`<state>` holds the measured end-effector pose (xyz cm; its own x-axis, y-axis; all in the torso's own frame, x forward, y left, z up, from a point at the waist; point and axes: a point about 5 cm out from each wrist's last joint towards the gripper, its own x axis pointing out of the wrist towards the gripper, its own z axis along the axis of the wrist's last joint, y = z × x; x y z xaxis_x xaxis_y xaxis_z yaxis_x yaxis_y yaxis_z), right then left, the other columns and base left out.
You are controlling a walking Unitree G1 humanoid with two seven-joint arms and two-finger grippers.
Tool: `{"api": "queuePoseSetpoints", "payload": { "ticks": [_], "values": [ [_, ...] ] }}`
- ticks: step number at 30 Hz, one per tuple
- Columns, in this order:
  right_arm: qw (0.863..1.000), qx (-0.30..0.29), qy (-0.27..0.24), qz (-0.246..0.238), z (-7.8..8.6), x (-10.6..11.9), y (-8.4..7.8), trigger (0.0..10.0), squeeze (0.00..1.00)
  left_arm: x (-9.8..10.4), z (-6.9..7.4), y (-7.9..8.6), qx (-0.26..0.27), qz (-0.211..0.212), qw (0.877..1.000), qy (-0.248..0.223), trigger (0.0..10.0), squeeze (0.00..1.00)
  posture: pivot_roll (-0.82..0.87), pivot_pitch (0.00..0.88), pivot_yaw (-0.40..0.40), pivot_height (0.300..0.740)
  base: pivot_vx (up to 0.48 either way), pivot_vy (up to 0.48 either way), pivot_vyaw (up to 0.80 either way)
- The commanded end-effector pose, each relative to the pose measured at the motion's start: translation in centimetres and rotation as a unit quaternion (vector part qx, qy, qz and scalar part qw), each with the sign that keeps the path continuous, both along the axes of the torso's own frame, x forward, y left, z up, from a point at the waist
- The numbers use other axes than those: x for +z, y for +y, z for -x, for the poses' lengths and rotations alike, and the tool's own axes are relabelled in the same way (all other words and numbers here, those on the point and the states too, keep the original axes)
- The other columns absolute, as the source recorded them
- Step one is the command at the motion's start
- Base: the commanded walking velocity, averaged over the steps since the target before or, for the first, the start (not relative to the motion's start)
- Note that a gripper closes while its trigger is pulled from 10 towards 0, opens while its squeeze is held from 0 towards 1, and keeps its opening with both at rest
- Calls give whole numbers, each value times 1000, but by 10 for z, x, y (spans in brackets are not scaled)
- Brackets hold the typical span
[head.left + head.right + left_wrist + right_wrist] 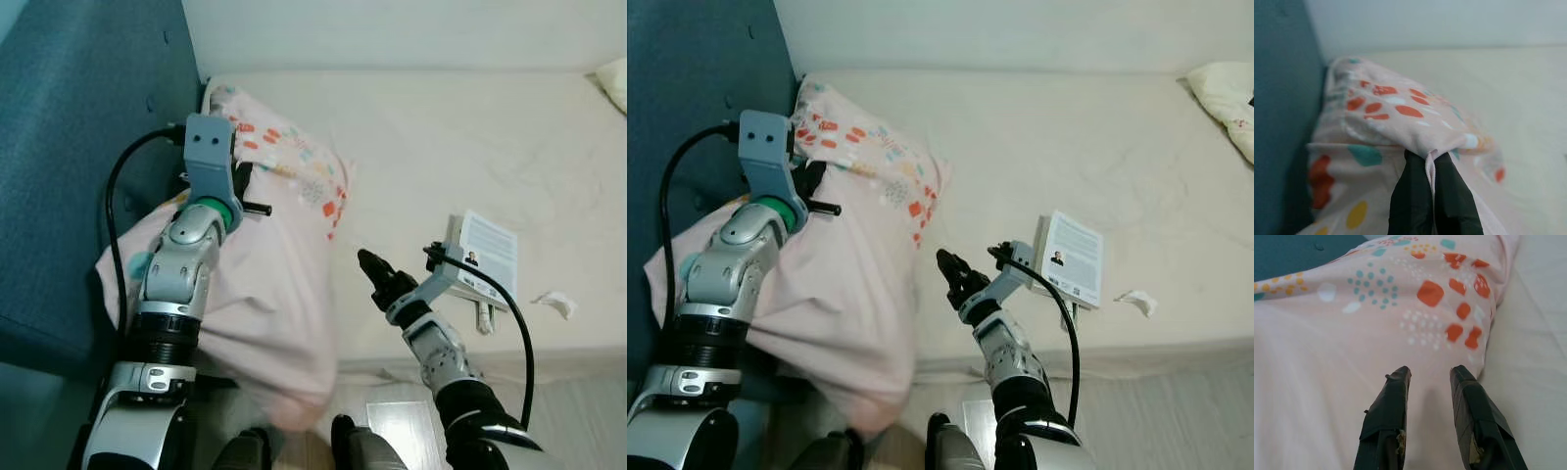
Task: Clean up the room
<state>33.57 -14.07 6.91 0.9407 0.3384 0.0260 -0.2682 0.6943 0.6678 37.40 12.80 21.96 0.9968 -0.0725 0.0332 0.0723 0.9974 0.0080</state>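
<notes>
A pink pillow [274, 284] with coloured spots lies at the head of the cream bed [490, 137], hanging over the bed's front edge. My left gripper [1431, 161] is shut on a fold of the pillow's cover [1400, 112], near the blue headboard [69, 147]. My right gripper [370, 266] hovers just right of the pillow, open, with nothing between its fingers [1391, 401]. In the right wrist view the pillow [1352, 333] lies right ahead of the fingertips.
A white book [482, 255] lies near the bed's front edge, to the right of my right arm. A crumpled bit of paper [554, 303] sits beside it. Another pale pillow [1225, 98] rests at the far right. Wooden floor [392, 421] shows below the bed.
</notes>
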Motion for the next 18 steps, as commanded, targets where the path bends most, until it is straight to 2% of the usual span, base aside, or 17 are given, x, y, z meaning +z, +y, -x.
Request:
{"api": "queuePoseSetpoints", "payload": {
  "ticks": [1, 3, 5, 7, 8, 9, 10, 11, 13, 15, 17, 18],
  "values": [
    [1000, -4, 10, 3, 5, -7, -1, 10000, 0, 24, -2, -1, 27, 0, 998, -63, 10000, 0, 93, 169, 33, 740, 0, 0, 0],
    [1000, -4, 11, 4, 6, -7, -1, 10000, 0, 36, -3, -1, 50, 7, 994, -94, 10000, 0, 88, 168, 29, 740, 0, 0, 0],
    [1000, -2, 11, 6, 6, -8, -1, 10000, 0, 62, -4, 1, 91, 9, 983, -158, 10000, 0, 86, 168, 27, 740, 0, 0, 0],
    [1000, -2, 11, 6, 6, -8, -1, 10000, 0, 62, -4, 1, 91, 9, 983, -158, 10000, 0, 86, 168, 27, 740, 0, 0, 0],
    [1000, -1, 11, 7, 7, -8, -1, 10000, 0, 77, -5, 4, 128, -8, 972, -195, 10000, 0, 81, 168, 25, 740, 0, 0, 0],
    [1000, 0, 11, 7, 7, -7, 0, 10000, 0, 85, -7, 7, 151, -16, 966, -210, 10000, 0, 77, 168, 26, 740, 0, 0, 0],
    [1000, 0, 11, 7, 7, -7, 0, 10000, 0, 85, -7, 7, 151, -16, 966, -210, 10000, 0, 77, 168, 26, 740, 0, 0, 0],
    [1000, 1, 10, 8, 7, -7, 0, 10000, 0, 91, -8, 9, 171, -21, 960, -222, 10000, 0, 76, 168, 25, 740, 0, 0, 0],
    [1000, 1, 10, 8, 7, -7, 0, 10000, 0, 91, -8, 9, 171, -21, 960, -222, 10000, 0, 76, 168, 25, 740, 0, 0, 0],
    [1000, 3, 9, 8, 8, -7, 2, 10000, 0, 103, -10, 16, 216, -45, 943, -250, 10000, 0, 64, 174, 27, 740, 0, 0, 0],
    [1000, 3, 9, 8, 8, -7, 2, 10000, 0, 103, -10, 16, 216, -45, 943, -250, 10000, 0, 64, 174, 27, 740, 0, 0, 0],
    [1000, 4, 9, 9, 9, -8, 2, 10000, 0, 105, -10, 22, 256, -72, 928, -259, 10000, 0, 61, 177, 28, 740, 0, 0, 0]
  ]
}}
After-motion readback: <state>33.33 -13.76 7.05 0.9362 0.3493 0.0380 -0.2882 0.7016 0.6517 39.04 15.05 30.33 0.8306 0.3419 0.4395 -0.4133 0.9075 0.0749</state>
